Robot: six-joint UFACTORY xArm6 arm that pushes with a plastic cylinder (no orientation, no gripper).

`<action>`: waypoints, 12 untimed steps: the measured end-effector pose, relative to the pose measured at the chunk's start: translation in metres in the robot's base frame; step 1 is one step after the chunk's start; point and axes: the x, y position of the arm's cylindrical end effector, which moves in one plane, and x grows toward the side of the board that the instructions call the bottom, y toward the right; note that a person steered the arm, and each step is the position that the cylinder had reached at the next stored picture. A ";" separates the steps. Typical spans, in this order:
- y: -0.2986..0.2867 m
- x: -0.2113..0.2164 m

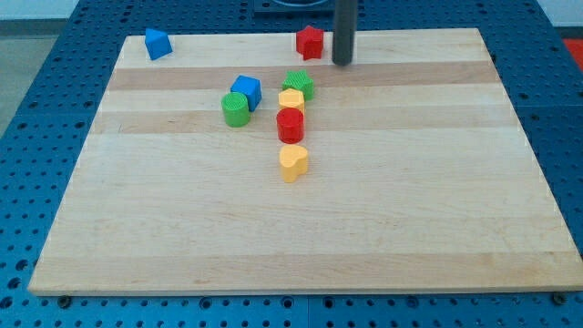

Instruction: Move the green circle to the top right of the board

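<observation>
Wooden board is lying on a blue pegboard table, carrying eight blocks, all in its upper half. My tip is sitting near the view's top edge, just to the right of the red star and apart from it, touching no block. I am carrying no claw, only this dark rod, so nothing is being grasped or clenched.

Green circle is standing left of centre, touching the blue cube that is sitting just above and to its right. It is lying well down and to the left of my tip.

Right of that pair, a green star is heading a short column: a yellow block is pressing against it from below, a red cylinder is following, and a yellow heart is sitting a little apart at the bottom. Another blue block is resting alone in the view's top left corner.
</observation>
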 end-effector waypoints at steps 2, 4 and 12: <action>0.006 0.125; -0.031 0.200; -0.240 0.123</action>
